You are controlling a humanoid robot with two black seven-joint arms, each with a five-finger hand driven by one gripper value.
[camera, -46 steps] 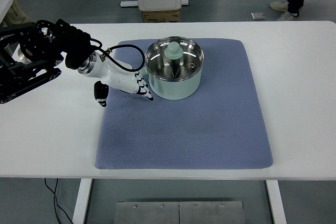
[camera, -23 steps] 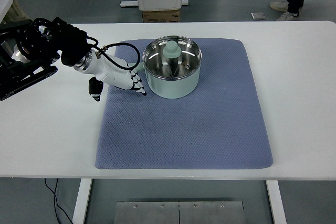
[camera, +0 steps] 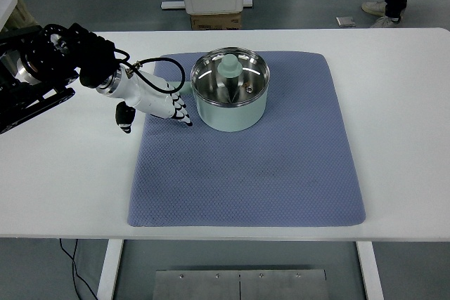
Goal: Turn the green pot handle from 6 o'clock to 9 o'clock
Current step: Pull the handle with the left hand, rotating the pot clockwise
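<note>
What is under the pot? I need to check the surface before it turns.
The pot stands on a blue mat, which lies on the white table. The patch of mat directly beneath the pot is covered, so anything there cannot be seen.

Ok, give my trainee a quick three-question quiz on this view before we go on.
1. True or false: the left hand has its fingers wrapped around the green pot.
2. What does the pot stand on? A) bare white table B) blue mat C) cardboard box
3. Fill in: the right arm is ___ this view.

Key:
1. False; the fingers are beside the pot's left wall, holding nothing.
2. B, the blue mat.
3. Out of.
</note>
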